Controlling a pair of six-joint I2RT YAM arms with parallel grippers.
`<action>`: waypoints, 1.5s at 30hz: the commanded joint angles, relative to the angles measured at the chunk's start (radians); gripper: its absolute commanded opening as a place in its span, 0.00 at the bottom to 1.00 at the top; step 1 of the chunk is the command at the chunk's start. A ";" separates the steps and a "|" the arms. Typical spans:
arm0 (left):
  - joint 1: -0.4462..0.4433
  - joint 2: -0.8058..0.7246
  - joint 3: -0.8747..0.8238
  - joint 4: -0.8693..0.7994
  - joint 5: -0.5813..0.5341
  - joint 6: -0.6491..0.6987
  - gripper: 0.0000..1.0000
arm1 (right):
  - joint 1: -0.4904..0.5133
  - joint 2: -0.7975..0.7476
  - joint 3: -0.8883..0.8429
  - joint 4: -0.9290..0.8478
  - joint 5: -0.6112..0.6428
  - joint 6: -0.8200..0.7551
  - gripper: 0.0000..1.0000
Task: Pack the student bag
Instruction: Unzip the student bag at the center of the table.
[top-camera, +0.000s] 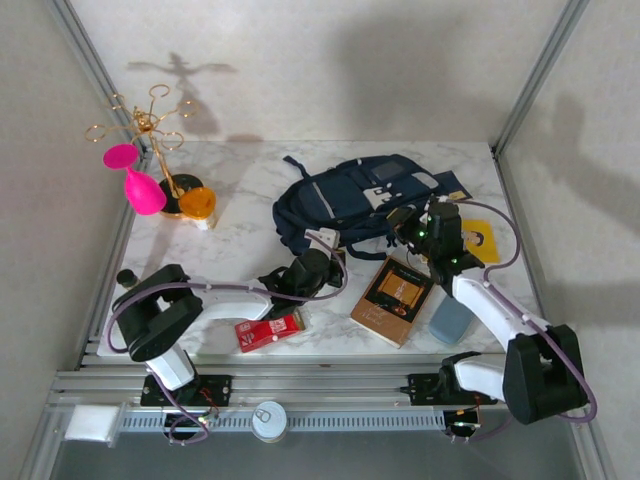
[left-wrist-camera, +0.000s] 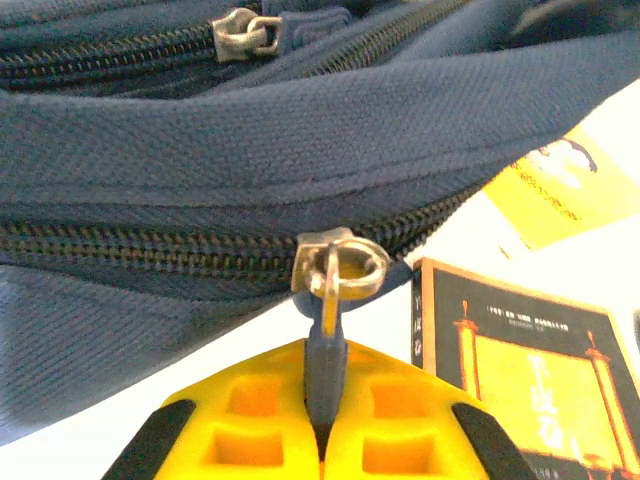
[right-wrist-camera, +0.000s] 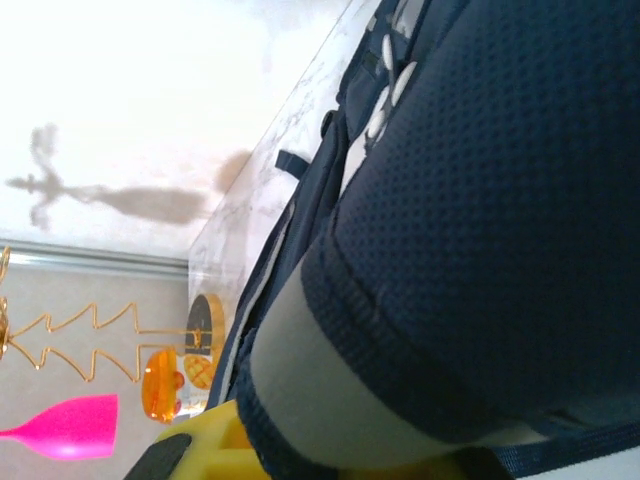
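student bag (top-camera: 350, 200) lying flat, long axis left-right, front up

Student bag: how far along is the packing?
Done: nothing visibly packed yet. In hand: the left hand is shut on the blue zipper pull of the navy-blue fabric backpack; the right hand seems to grip its padded edge. Left: the brown book, red carton, blue-grey case and yellow booklet lie on the marble table, outside the bag.
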 joint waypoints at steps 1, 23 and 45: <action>0.004 -0.060 -0.024 -0.067 0.062 -0.006 0.00 | -0.030 0.046 0.089 0.061 -0.057 -0.069 0.00; -0.007 0.014 0.175 -0.178 0.133 -0.063 0.00 | -0.122 0.048 0.092 -0.205 -0.188 -0.212 0.99; -0.007 0.059 0.241 -0.237 0.205 -0.051 0.00 | 0.108 0.210 -0.026 0.187 -0.038 0.127 0.48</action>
